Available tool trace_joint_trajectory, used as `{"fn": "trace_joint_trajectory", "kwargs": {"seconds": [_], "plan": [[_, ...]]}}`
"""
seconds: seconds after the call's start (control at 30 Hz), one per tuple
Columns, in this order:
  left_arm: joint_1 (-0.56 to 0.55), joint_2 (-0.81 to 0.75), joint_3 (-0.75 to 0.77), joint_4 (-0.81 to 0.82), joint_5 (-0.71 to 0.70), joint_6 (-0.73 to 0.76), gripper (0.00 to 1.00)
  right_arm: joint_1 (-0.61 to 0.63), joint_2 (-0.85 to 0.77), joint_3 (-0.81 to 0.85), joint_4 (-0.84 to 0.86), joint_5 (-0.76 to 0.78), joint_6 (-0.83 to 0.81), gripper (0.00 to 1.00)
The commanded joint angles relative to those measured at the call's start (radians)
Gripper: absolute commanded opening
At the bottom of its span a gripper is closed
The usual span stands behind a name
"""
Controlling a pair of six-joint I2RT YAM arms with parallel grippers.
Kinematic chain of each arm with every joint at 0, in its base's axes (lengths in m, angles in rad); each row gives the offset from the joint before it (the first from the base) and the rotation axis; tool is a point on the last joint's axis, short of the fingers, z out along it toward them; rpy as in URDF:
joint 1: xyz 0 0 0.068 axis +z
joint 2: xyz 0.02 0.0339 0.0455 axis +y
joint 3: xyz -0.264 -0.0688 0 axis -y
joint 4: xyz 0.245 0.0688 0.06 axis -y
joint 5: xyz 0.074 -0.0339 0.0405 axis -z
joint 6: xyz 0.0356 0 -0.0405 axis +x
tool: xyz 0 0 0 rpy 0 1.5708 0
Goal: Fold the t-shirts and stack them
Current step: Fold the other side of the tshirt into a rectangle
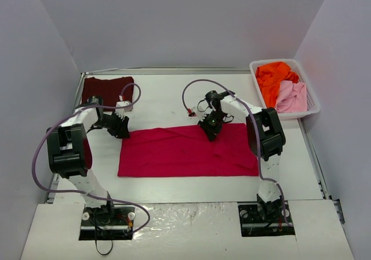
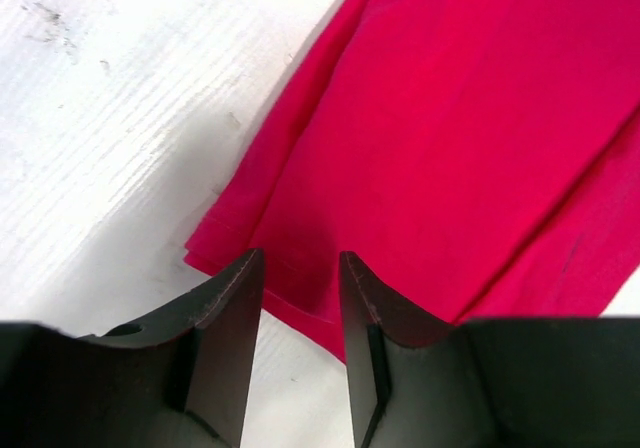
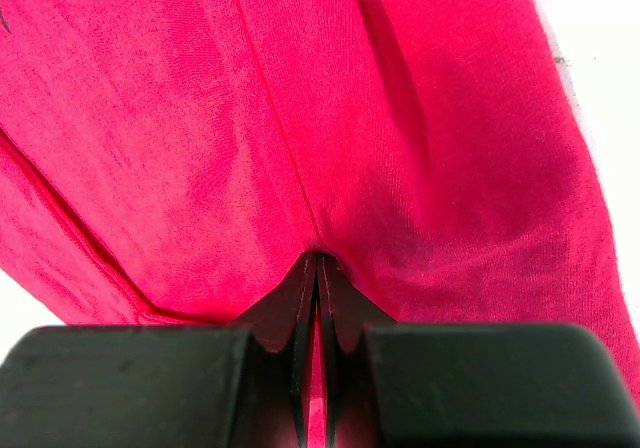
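I've got the red shirt [image 1: 174, 152] lying across the middle of the table [image 1: 174, 91], laid out as a long flat rectangle that runs left to right between my two arms.

My left gripper [image 1: 120, 126] is down at the shirt's far left corner. On the left wrist view [image 2: 300, 258] its jaws stand apart, and the hemmed edge of the red shirt [image 2: 450, 148] lies flat on the table in the gap between the fingers [image 2: 235, 298]. Nothing is pinched on that side.

My right gripper [image 1: 210, 127] is at the shirt's far edge, a little right of centre. The right wrist view [image 3: 318, 258] shows the jaws clamped tight together on a pinch of the red shirt [image 3: 200, 118], and creases fan out from the fingertips across the cloth.

A maroon shirt [image 1: 107, 90] sits folded flat at the far left corner of the table, just beyond my left arm.

Off to the far right, the white basket [image 1: 313, 106] holds an orange shirt [image 1: 275, 77] and a pink shirt [image 1: 291, 96], both crumpled. The orange one is on the left and the pink one is on the right.
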Motion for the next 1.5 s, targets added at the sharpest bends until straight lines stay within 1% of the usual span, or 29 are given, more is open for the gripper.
{"fn": "trace_joint_trajectory", "kwargs": {"seconds": [0.0,0.03,0.13,0.17,0.23,0.47,0.5,0.63,0.77,0.8,0.83,0.87,0.93,1.07,1.17,1.23,1.43,1.47], "plan": [[0.007,-0.063,0.001,0.041,-0.022,-0.016,0.33,0.005,0.143,-0.096,0.007,0.120,-0.022,0.00],[0.007,-0.063,0.001,0.041,-0.023,-0.016,0.28,0.005,0.144,-0.096,0.006,0.120,-0.024,0.00],[0.006,-0.051,0.008,0.036,-0.029,-0.015,0.22,0.004,0.148,-0.096,0.006,0.123,-0.022,0.00],[0.004,-0.046,0.010,0.026,-0.022,-0.007,0.17,0.004,0.148,-0.098,0.006,0.126,-0.024,0.00],[0.000,-0.040,0.013,0.018,-0.019,-0.001,0.12,0.004,0.151,-0.100,0.006,0.129,-0.025,0.00],[-0.005,-0.031,0.033,-0.046,0.015,0.047,0.07,0.004,0.158,-0.100,0.004,0.138,-0.025,0.00],[-0.005,-0.029,0.037,-0.066,0.020,0.051,0.03,0.004,0.158,-0.100,0.004,0.140,-0.024,0.00],[-0.006,-0.017,0.050,-0.090,0.032,0.057,0.02,0.002,0.164,-0.103,0.007,0.150,-0.024,0.00],[-0.005,-0.035,0.041,-0.068,0.037,0.041,0.02,0.001,0.163,-0.104,0.007,0.149,-0.024,0.00],[-0.006,-0.043,0.039,-0.060,0.034,0.034,0.03,0.001,0.164,-0.104,0.006,0.150,-0.024,0.00],[-0.006,-0.048,0.037,-0.057,0.029,0.030,0.27,0.001,0.164,-0.104,0.006,0.152,-0.024,0.00],[-0.006,-0.051,0.036,-0.057,0.026,0.031,0.37,0.002,0.164,-0.104,0.007,0.152,-0.024,0.00],[-0.006,-0.054,0.031,-0.056,0.012,0.033,0.42,0.002,0.166,-0.104,0.006,0.153,-0.024,0.00],[-0.006,-0.046,0.028,-0.062,0.003,0.039,0.43,0.002,0.166,-0.106,0.004,0.158,-0.026,0.00],[-0.006,-0.037,0.025,-0.062,0.001,0.044,0.37,0.002,0.164,-0.106,0.006,0.160,-0.024,0.00],[-0.006,-0.031,0.027,-0.062,-0.002,0.042,0.37,0.002,0.163,-0.107,0.004,0.160,-0.026,0.00],[-0.006,-0.029,0.013,-0.018,-0.029,0.018,0.41,0.002,0.163,-0.106,0.006,0.157,-0.026,0.00],[-0.005,-0.035,0.010,-0.010,-0.032,0.010,0.43,0.002,0.166,-0.106,0.006,0.155,-0.024,0.00]]}}
